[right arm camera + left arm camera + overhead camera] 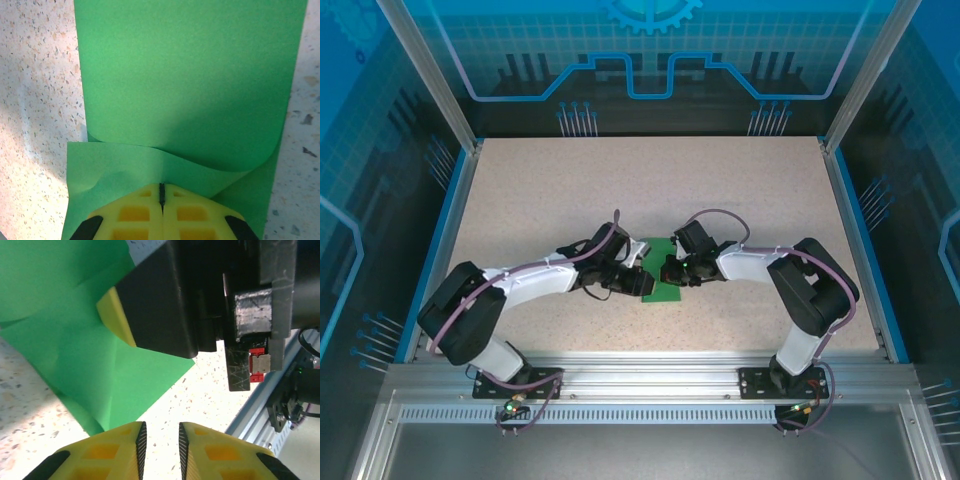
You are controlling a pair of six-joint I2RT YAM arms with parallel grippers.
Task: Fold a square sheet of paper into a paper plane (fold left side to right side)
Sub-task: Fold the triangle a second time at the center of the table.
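The square sheet of paper (pixel 665 291) lies at the table's middle, bright green, partly folded, with one flap curling over the flat layer (pixel 185 75). My right gripper (pixel 161 187) is shut, its yellow tips set down on the lower layer just before the curled flap. My left gripper (pixel 160 432) stands slightly open over bare table, nothing between its fingers; the paper (pixel 115 375) ends just left of its left finger. In the left wrist view the right gripper's black body (pixel 160 300) stands on the sheet. From above, both grippers (pixel 638 283) (pixel 672 272) meet at the paper.
The speckled tabletop (pixel 620 190) stretches wide behind and beside the arms. An aluminium frame rail (pixel 640 375) runs along the near edge and shows close by in the left wrist view (pixel 260 410). Blue panels wall the sides and back.
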